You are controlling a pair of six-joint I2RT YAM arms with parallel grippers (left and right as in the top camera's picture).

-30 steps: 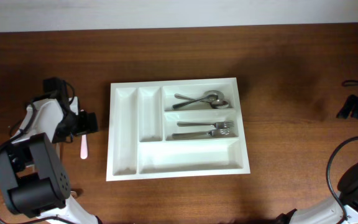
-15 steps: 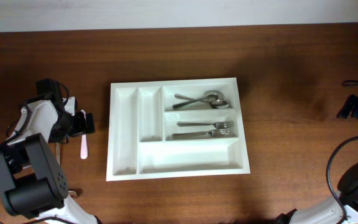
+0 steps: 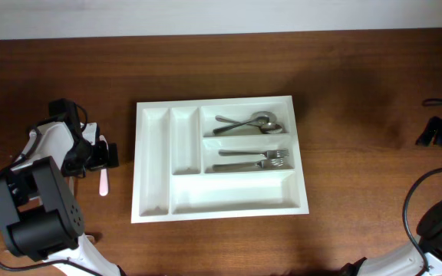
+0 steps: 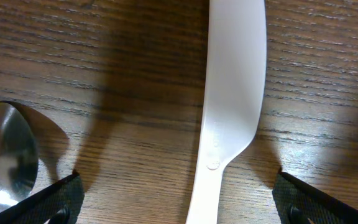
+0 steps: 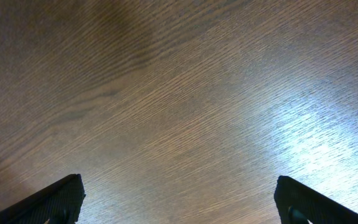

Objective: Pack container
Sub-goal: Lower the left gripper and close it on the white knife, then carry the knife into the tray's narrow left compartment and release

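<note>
Overhead, left tool [image 3: 106, 153] apart over white utensil [image 3: 103, 182] beside container [image 3: 221, 215], right tool [image 5: 179, 202] apart, well away.

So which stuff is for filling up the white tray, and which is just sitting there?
For the job:
container, already holding spoons and forks
white plastic utensil on the table, under the open left gripper
metal spoon beside it

Just there:
wooden table
right gripper, open over bare wood, far from the tray
</note>
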